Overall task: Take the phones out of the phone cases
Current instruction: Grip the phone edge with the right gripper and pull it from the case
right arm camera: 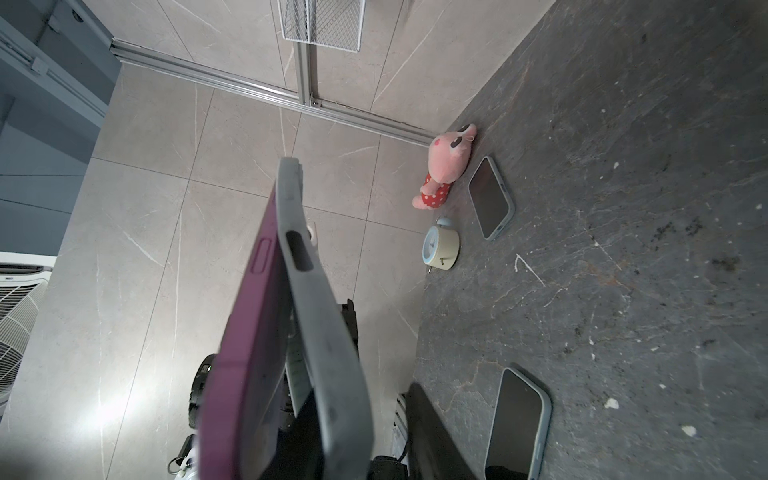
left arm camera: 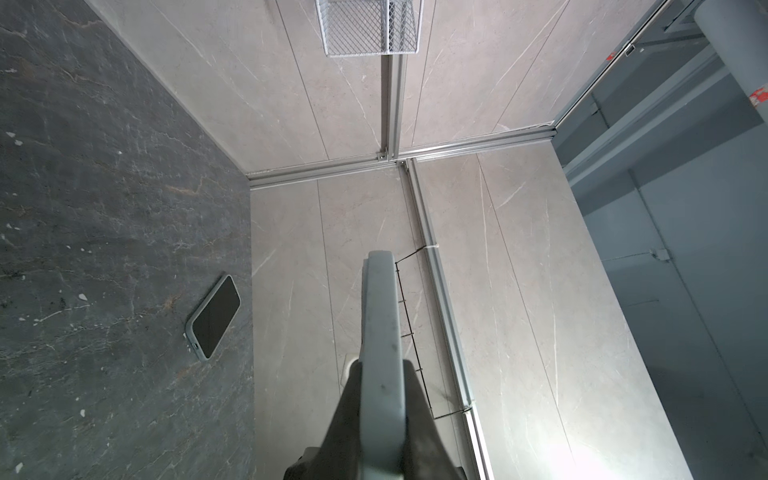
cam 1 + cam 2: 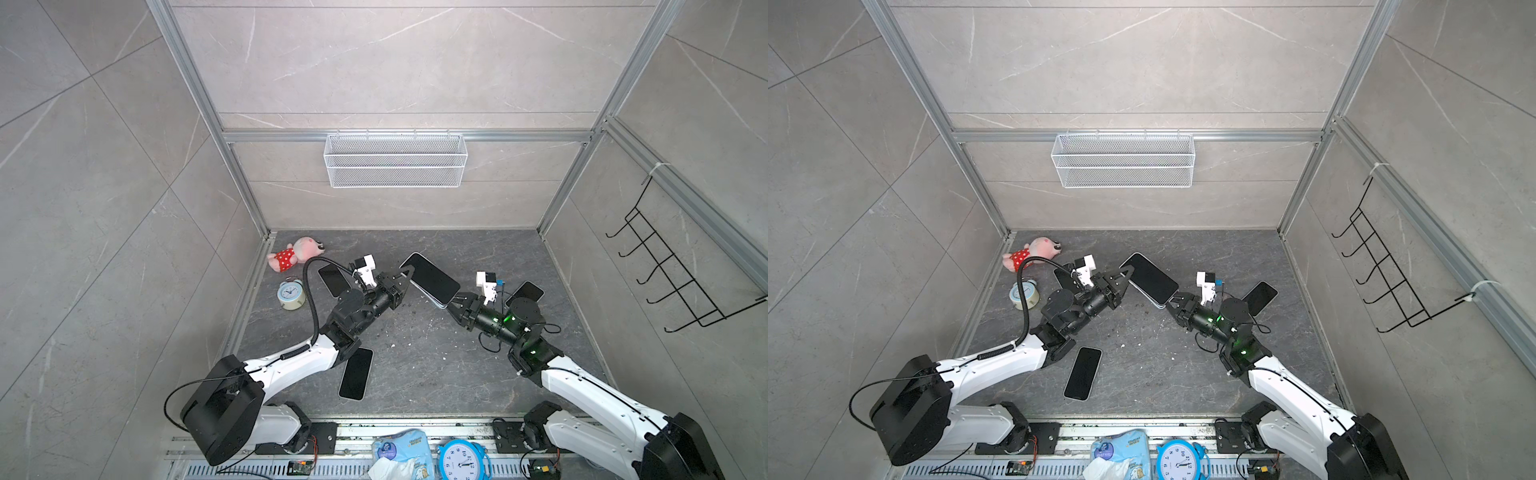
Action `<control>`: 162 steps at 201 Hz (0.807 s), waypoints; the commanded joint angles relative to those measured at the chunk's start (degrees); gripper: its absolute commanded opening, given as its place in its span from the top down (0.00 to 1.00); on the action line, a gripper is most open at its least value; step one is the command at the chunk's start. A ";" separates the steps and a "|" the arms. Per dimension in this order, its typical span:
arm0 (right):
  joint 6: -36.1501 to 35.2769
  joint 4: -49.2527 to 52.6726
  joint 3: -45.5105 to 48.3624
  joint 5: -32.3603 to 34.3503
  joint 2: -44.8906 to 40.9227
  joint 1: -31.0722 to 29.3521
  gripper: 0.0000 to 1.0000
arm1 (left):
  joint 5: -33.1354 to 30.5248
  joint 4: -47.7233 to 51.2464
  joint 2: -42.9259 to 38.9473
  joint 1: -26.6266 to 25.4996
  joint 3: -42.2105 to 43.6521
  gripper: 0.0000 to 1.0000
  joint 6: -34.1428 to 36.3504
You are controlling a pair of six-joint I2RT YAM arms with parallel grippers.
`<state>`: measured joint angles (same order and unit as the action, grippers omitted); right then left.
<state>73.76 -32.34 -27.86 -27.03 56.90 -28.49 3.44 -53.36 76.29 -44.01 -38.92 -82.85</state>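
A phone (image 3: pixel 430 276) with a dark screen hangs in the air between my two grippers in both top views (image 3: pixel 1152 277). The right wrist view shows its purple body (image 1: pixel 249 332) peeled away from the grey phone case (image 1: pixel 324 332) along one long side. My left gripper (image 3: pixel 409 274) is shut on the case's far end, whose grey rim (image 2: pixel 380 353) sits between both fingers. My right gripper (image 3: pixel 451 302) stands at the near end. One of its fingers is in the gap between phone and case; the other finger (image 1: pixel 419 411) stands apart outside the case.
Three other cased phones lie on the dark floor: front left (image 3: pixel 355 374), back left (image 3: pixel 334 279), right (image 3: pixel 525 293). A small clock (image 3: pixel 291 294) and a pink plush (image 3: pixel 295 253) sit back left. A wire basket (image 3: pixel 395 160) hangs on the back wall, a hook rack (image 3: pixel 673 274) on the right wall.
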 commanded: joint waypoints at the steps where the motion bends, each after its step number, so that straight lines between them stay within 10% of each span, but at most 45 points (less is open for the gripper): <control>1: -0.02 -1.69 -1.54 -0.13 0.44 -0.38 0.71 | 2.72 -9.01 0.73 -1.33 -0.57 1.00 -1.57; 101: 1.24 2.62 2.51 1.35 -6.44 -0.27 0.98 | -4.77 5.73 -3.47 -1.34 4.19 1.00 1.63; 135: 1.58 3.31 3.33 1.25 -7.14 -0.23 1.00 | -5.03 6.68 -2.82 -1.33 4.99 0.55 2.96; 162: 1.31 4.59 3.80 1.43 -8.16 -0.25 1.00 | -4.81 8.68 -2.92 -1.27 4.91 0.39 5.11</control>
<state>75.29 -26.52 -24.60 -26.41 50.85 -28.91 -0.47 -45.39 74.39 -45.56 -33.39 -81.47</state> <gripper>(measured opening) 0.116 0.565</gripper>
